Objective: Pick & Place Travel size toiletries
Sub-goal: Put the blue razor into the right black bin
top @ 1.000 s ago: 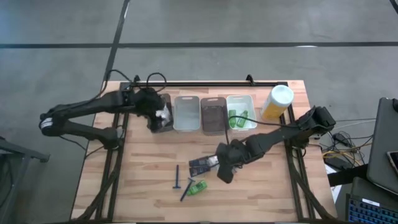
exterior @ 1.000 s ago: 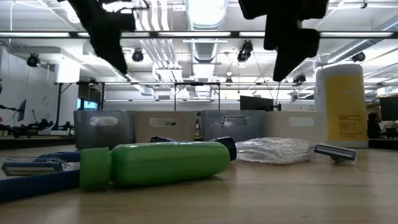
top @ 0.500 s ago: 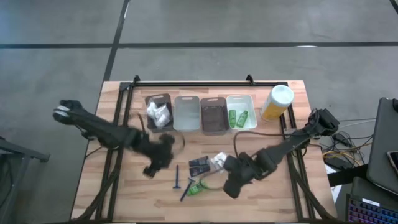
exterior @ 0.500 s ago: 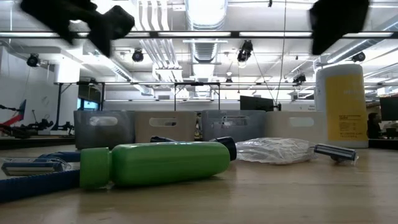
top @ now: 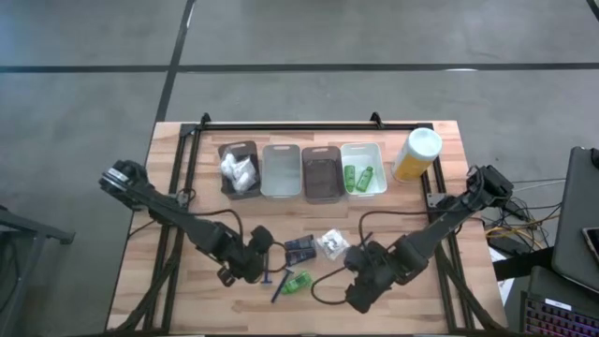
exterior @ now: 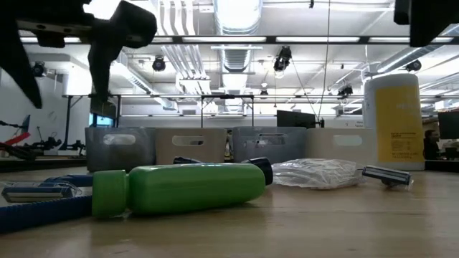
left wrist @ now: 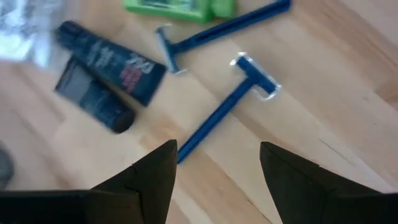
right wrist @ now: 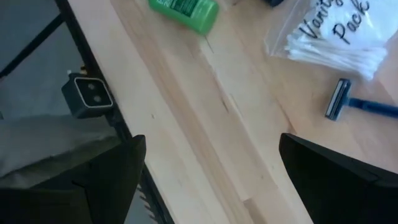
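Observation:
Loose on the table lie two slim dark-blue razors (left wrist: pixel 227 109) (left wrist: pixel 230 25), a green mini bottle (top: pixel 298 281) on its side, two dark tubes (top: pixel 301 248), a clear pack of white swabs (right wrist: pixel 336 37) and a third razor (right wrist: pixel 351 102). My left gripper (top: pixel 245 267) hovers part open well above the table beside one razor (top: pixel 267 267), the tip of its left finger by the razor's handle end (left wrist: pixel 193 140), touching nothing. My right gripper (top: pixel 360 290) is open over bare wood near the table's near edge, to the right of the green bottle (right wrist: pixel 183 9).
A row of bins stands at the far side. The dark one (top: pixel 239 168) holds white bundles, and the rightmost clear one (top: pixel 362 173) holds green bottles. Between them stand a clear bin (top: pixel 281 170) and a brown bin (top: pixel 321 173). A tall yellow canister (top: pixel 416 154) stands far right. The low camera (right wrist: pixel 90 93) sits at the near edge.
My left gripper has swung from the far-left bin toward the near edge and come down over the razors. My right gripper has drawn back from above the swab pack toward the near edge. The things on the table have stayed where they were.

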Controlling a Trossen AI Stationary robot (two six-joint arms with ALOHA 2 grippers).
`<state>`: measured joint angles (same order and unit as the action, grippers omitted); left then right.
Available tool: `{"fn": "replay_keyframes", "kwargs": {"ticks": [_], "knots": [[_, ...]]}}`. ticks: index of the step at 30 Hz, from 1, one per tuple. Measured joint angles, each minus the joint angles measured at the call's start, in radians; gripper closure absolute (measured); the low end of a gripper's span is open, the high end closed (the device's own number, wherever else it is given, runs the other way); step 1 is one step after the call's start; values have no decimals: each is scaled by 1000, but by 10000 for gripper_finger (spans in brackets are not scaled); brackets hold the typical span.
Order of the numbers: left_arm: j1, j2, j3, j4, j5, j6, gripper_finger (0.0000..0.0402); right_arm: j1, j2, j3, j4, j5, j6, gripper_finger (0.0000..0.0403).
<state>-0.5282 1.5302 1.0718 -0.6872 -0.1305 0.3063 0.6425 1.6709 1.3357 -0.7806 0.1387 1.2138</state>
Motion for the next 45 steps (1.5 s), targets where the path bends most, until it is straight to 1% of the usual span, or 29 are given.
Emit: {"fn": "replay_keyframes", "kwargs": {"ticks": [2,4,6,9,13,18,21,24,26,29,32,34,37,41,45], "knots": [[2,-14,0,-23,-32,-74,168,0,0,-5,-30,0,50,39],[4,-42,-13,-49,-43,-159,168,-12,0,-9,-105,16,91,39],[5,-81,-44,-79,-44,-229,168,-35,0,-10,-163,26,38,39],[3,-158,-114,-99,-45,-342,170,-71,0,-15,-233,36,-183,39],[3,-290,-235,-89,-46,-462,176,-102,2,-34,-234,31,-508,39],[3,-460,-381,-10,-72,-596,177,-150,2,-50,-233,-39,-886,39],[4,-547,-451,56,-124,-626,177,-181,10,-64,-232,-87,-1063,39],[8,-614,-492,95,-160,-596,177,-204,35,-81,-232,-95,-1181,39],[17,-646,-513,94,-176,-573,177,-219,55,-93,-230,-94,-1203,39],[36,-682,-537,96,-183,-552,177,-243,94,-101,-232,-95,-1165,39],[54,-700,-549,100,-181,-508,177,-257,132,-104,-233,-96,-1137,39],[66,-705,-552,97,-176,-495,177,-260,159,-109,-233,-97,-1159,39],[83,-708,-553,99,-162,-495,177,-262,196,-114,-234,-98,-1204,39],[103,-705,-553,104,-162,-498,177,-265,218,-138,-217,-94,-1224,39],[120,-704,-553,150,-179,-560,177,-272,218,-183,-197,-91,-1233,52]]}}
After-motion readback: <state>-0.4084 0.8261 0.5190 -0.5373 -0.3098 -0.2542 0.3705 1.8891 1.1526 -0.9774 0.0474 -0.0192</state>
